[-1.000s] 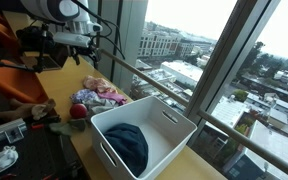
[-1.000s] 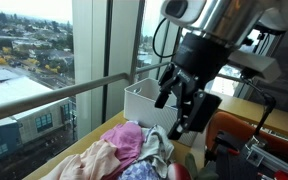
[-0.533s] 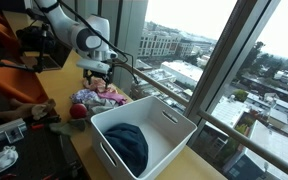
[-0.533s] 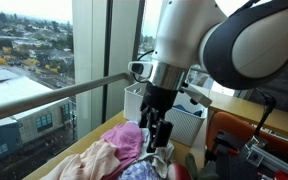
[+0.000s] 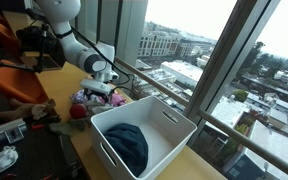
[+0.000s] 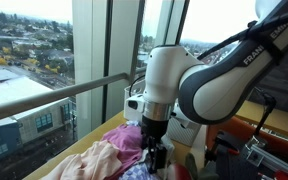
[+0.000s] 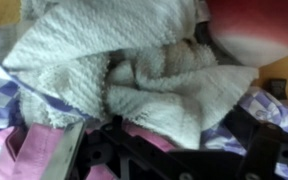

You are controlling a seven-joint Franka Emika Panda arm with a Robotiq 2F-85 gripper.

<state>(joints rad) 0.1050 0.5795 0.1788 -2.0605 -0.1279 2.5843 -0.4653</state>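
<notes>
My gripper (image 5: 97, 92) (image 6: 156, 155) is down in a pile of clothes (image 5: 92, 98) (image 6: 119, 145) on the wooden table by the window. In the wrist view a white towel (image 7: 134, 60) fills the frame, with its folded edge lying between my spread fingers (image 7: 267, 140). The gripper (image 7: 169, 140) is open and the jaws stand wide on either side of the towel. Pink cloth (image 7: 29, 150) and blue checked cloth (image 7: 256, 108) lie under the towel. A red rounded thing (image 7: 259, 30) (image 5: 78, 112) sits at the pile's edge.
A white bin (image 5: 174, 128) (image 6: 192, 128) stands beside the pile, with a dark blue cloth (image 5: 129, 145) inside. The window rail (image 5: 154, 85) and glass run along the table's far side. An orange chair (image 5: 4, 45) and cables stand at the back.
The arm has swung over from the back of the table and dropped down, bringing the open gripper from above into the clothes pile.
</notes>
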